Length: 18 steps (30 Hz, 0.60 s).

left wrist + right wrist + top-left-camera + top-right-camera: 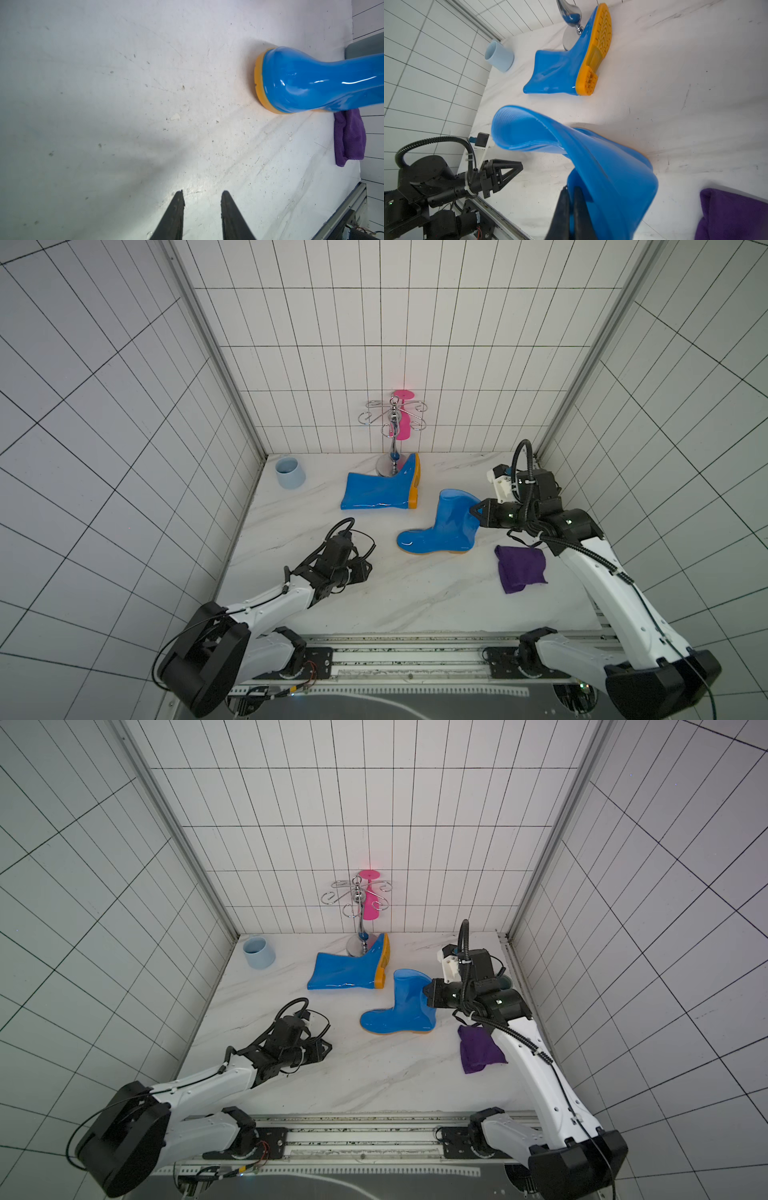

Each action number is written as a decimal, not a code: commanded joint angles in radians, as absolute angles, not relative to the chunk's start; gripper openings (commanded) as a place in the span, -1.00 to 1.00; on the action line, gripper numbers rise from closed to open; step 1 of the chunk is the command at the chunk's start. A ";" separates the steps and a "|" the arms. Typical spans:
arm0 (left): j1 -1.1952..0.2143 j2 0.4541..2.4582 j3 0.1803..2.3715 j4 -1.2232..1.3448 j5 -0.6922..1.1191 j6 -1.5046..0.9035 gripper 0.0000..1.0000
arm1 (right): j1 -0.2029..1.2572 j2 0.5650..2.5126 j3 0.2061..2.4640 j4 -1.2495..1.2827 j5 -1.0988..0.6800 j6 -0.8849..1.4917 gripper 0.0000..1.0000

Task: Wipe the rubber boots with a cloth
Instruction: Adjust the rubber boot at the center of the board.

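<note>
One of the blue rubber boots (pixel 440 526) (pixel 399 1006) stands on its orange sole mid-table. My right gripper (pixel 477 510) (pixel 428 996) (pixel 571 188) is shut on the rim of its shaft (pixel 602 166). The other boot (pixel 378 489) (pixel 345 971) (pixel 556 70) lies on its side further back, its sole turned to the right. The purple cloth (pixel 519 568) (pixel 480 1048) (pixel 349 137) (pixel 733 214) lies folded on the table beside the right arm, untouched. My left gripper (pixel 368 570) (pixel 326 1048) (pixel 202 192) hovers low over bare table, open and empty, left of the standing boot's toe (pixel 311 83).
A light-blue cup (pixel 290 472) (pixel 499 56) stands in the back left corner. A chrome hook stand (pixel 392 423) carrying a pink glass (pixel 402 423) rises behind the lying boot. Tiled walls close in three sides; a metal rail (pixel 407 655) runs along the front.
</note>
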<state>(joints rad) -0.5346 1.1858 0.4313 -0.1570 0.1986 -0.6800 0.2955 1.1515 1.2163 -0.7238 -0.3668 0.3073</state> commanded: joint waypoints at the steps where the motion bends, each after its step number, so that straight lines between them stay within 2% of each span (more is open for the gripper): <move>1: -0.531 1.188 0.458 -0.201 0.172 -0.670 -0.36 | 0.311 1.185 1.364 -0.824 -0.364 0.199 -1.00; 7: -0.532 1.244 0.507 -0.176 0.184 -0.660 -0.35 | 0.314 1.169 1.369 -0.851 -0.306 0.197 -0.96; 9: -0.532 1.282 0.537 -0.161 0.195 -0.651 -0.35 | 0.314 1.163 1.379 -0.858 -0.281 0.210 -0.84; 14: -0.531 1.387 0.640 -0.128 0.213 -0.622 -0.35 | 0.314 1.163 1.442 -0.882 -0.214 0.262 -0.35; 18: -0.523 1.474 0.725 -0.113 0.235 -0.598 -0.35 | 0.317 1.175 1.500 -0.883 -0.189 0.305 -0.17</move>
<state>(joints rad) -0.5323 1.4342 0.6724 -0.1520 0.2161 -0.6289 0.3050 1.1790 1.3720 -0.8524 -0.2363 0.2745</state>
